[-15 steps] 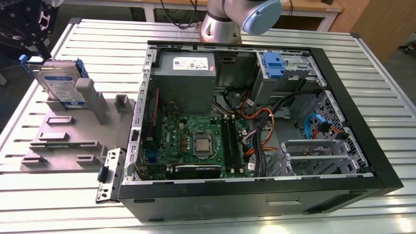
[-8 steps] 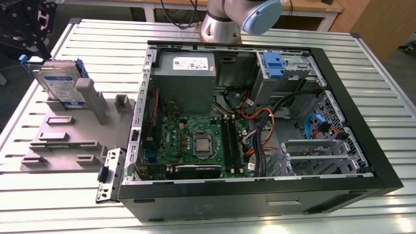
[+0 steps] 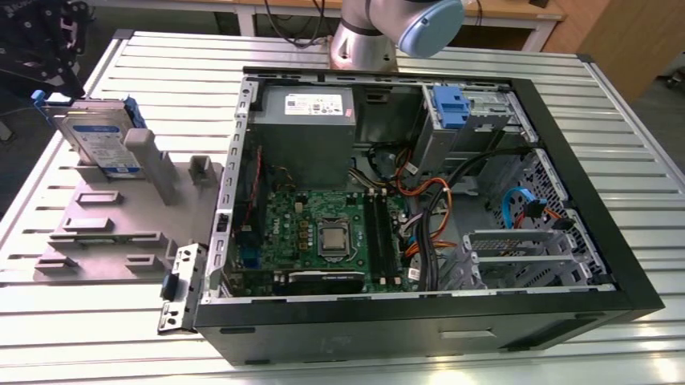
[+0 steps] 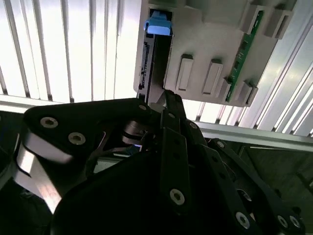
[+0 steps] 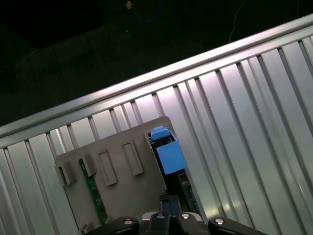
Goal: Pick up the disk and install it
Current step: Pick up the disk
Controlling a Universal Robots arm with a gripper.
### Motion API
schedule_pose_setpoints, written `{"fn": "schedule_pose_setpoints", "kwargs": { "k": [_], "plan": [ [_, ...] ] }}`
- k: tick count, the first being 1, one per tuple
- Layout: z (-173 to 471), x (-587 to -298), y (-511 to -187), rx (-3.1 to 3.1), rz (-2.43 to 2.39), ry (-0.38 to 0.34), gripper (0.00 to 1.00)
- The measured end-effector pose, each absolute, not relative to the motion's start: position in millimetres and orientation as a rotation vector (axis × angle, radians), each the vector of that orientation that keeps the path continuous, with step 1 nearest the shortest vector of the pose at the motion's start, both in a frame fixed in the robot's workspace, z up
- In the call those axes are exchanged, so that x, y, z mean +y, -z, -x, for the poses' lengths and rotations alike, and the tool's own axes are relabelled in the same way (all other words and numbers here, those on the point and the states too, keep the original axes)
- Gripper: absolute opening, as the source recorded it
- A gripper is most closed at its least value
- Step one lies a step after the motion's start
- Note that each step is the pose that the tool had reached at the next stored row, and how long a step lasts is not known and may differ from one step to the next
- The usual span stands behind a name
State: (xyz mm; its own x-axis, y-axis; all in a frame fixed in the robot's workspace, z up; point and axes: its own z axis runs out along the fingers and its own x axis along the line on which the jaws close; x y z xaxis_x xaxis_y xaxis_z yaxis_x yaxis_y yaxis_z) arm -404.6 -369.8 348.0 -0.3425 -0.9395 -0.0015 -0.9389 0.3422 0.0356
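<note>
Disk (image 4: 155,49) partly behind gripper (image 4: 156,100)

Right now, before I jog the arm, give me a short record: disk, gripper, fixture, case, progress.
disk: standing on edge in the grey fixture, outside the case
gripper: just above the disk's upper end; contact unclear
computer case: open, on the exterior view's right of the fixture
drive cage: inside the case, with a blue latch
progress: disk not yet installed

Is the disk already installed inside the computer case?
No, the disk stands on edge in the grey holder on the table, outside the open computer case.
</note>
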Motion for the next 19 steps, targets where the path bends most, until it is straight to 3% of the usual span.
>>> {"fn": "schedule_pose_setpoints", "kwargs": {
  "k": [19],
  "plan": [
    [404.7, -369.7, -342.4, -2.301, -2.117, 0.037, 0.11]
  ]
}}
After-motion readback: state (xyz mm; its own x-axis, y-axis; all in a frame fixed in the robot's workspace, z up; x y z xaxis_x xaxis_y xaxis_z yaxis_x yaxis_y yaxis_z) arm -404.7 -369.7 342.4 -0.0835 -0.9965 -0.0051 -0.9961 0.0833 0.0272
